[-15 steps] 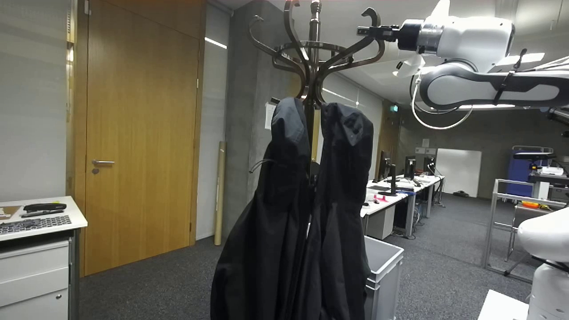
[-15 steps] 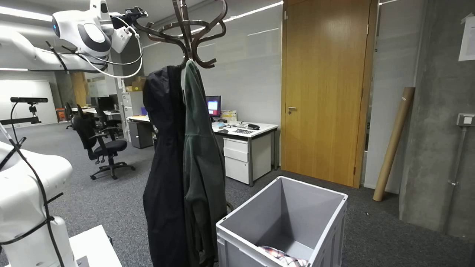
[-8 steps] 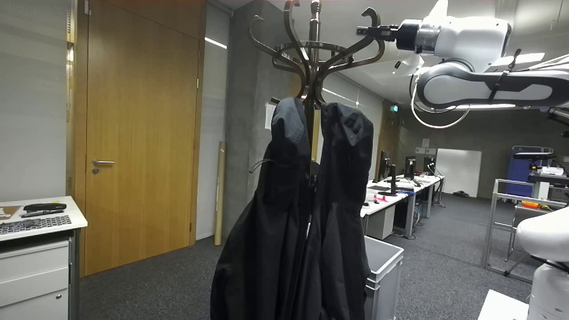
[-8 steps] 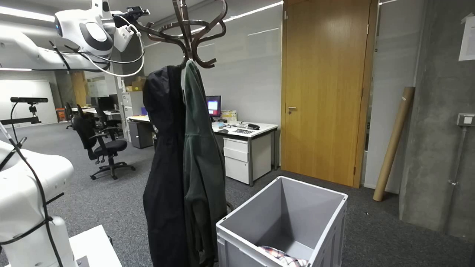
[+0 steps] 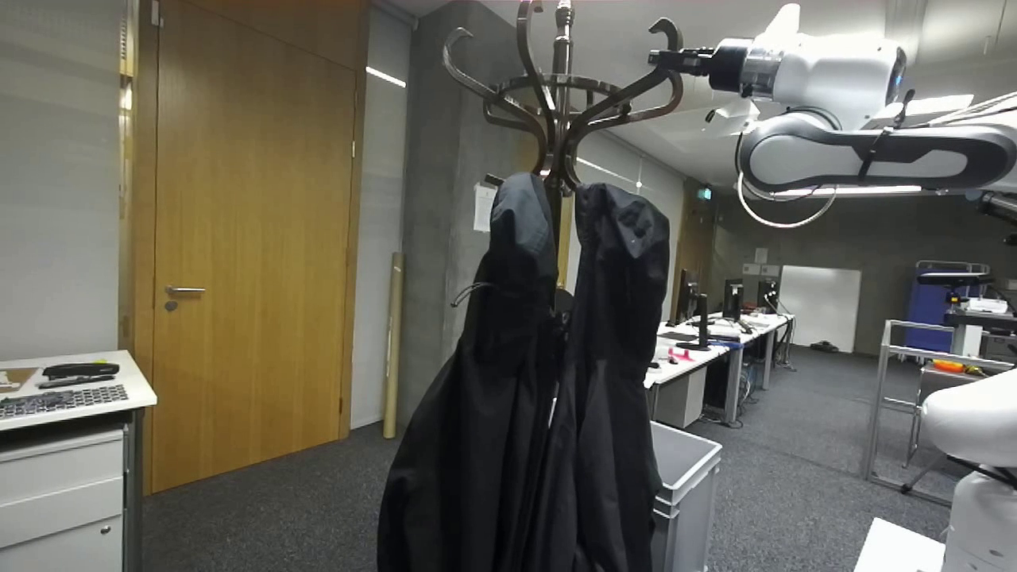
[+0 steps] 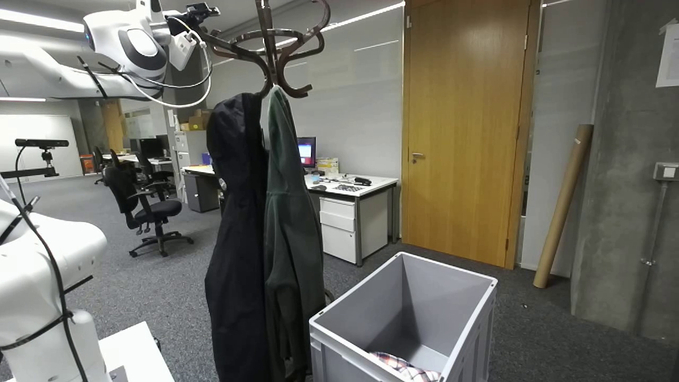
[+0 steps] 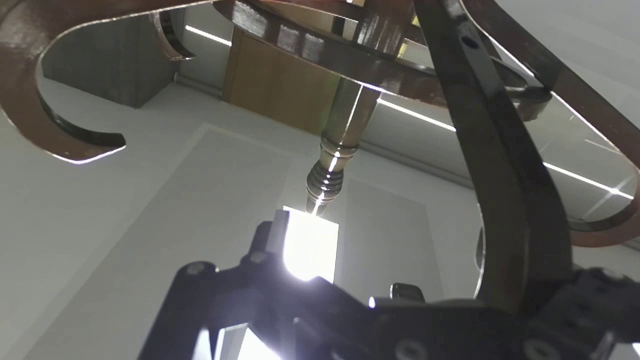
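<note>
My gripper (image 5: 656, 58) is at the upper arms of a dark brown bentwood coat rack (image 5: 562, 57). In an exterior view the gripper (image 6: 208, 10) is just above the rack's nearest arm (image 6: 225, 46). In the wrist view one finger (image 7: 276, 232) stands at left, well apart from the other side. A curved rack arm (image 7: 505, 200) runs down to the gripper at right and looks in contact with it; the other fingertip is hidden there. The gripper holds no garment. A black jacket (image 6: 236, 239) and a dark green garment (image 6: 290, 228) hang from the rack below.
A grey bin (image 6: 490, 286) with a plaid cloth (image 6: 406, 367) inside stands beside the coats. A rack hook (image 7: 75, 137) juts out at left in the wrist view. A white desk (image 6: 371, 188), wooden door (image 6: 461, 132) and cardboard tube (image 6: 565, 207) are behind.
The arm has moved a little towards the rack, and its wrist has turned slightly. The rack's upper arms and the hanging coats have shifted slightly to the right in both exterior views.
</note>
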Robot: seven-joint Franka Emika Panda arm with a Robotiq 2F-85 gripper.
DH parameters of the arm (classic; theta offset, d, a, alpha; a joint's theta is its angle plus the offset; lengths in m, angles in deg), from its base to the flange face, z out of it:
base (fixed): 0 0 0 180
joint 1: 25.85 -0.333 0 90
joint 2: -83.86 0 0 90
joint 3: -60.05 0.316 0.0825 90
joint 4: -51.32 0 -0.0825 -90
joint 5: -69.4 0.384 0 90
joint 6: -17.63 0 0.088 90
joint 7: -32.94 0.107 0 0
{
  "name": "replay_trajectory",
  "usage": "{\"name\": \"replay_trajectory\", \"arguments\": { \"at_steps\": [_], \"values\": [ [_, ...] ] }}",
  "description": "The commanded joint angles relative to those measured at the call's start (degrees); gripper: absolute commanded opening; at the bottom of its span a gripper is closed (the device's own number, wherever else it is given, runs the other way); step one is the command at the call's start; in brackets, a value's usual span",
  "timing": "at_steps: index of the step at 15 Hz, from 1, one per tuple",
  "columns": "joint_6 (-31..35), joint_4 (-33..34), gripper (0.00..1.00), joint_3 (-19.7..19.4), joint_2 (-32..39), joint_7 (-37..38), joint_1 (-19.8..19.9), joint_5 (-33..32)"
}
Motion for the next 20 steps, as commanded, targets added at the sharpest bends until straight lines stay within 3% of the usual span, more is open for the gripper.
{"name": "replay_trajectory", "arguments": {
  "at_steps": [1,20],
  "values": [
    [2.3,1.3,1.0,-1.2,1.6,-0.3,1.5,0.1],
    [2.3,-0.1,1.0,-7.3,0.1,0.1,2.2,0.7]
  ]
}}
